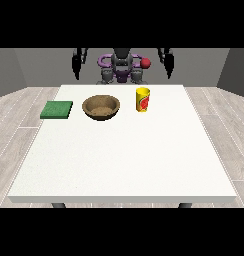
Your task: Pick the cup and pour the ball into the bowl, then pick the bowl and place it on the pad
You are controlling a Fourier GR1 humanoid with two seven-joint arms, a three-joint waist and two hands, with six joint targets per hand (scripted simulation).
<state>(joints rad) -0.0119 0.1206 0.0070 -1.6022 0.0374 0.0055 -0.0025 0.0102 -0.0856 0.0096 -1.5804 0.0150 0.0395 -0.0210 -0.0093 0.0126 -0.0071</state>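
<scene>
Progress: nothing done yet | cup upright on table, right of bowl | pad left of bowl, bare | both hands raised far back, fingers: cannot tell | left: pour, move bowl

Grey torso, purple rings, black arms

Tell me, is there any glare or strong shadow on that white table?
Front view: the large white table is evenly lit, without glare; only faint soft shading lies beneath the brown wooden bowl and the yellow cup; the flat green pad casts almost none.
</scene>
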